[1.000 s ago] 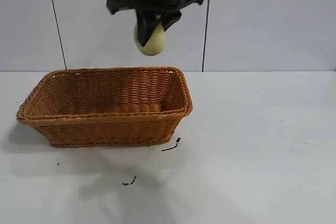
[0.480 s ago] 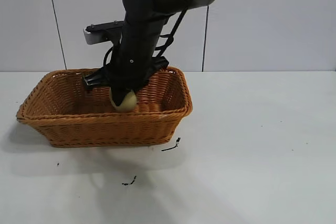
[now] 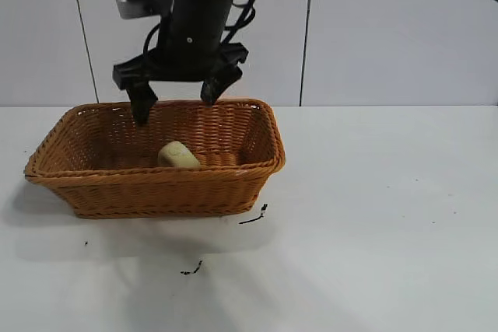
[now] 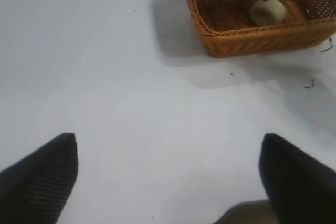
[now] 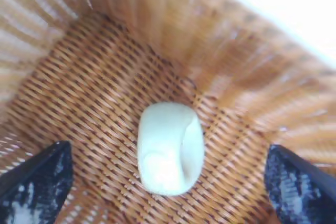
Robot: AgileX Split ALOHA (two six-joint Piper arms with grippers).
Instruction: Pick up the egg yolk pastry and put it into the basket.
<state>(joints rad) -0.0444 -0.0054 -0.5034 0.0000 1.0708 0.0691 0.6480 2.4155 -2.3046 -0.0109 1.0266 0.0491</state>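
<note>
My right gripper (image 3: 176, 101) hangs above the basket (image 3: 233, 188), fingers apart; the egg yolk pastry (image 3: 178, 155) lies inside. Lifting carelessly, I could snag the rim. Left gripper (image 4: 168, 174) fingers apart too.

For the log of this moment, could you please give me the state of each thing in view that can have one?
egg yolk pastry: released, lying on the basket floor, touching neither gripper.
basket: upright on the table, holding the pastry.
right gripper: open, empty, above the basket.
left gripper: open, empty, over bare table away from the basket.
</note>
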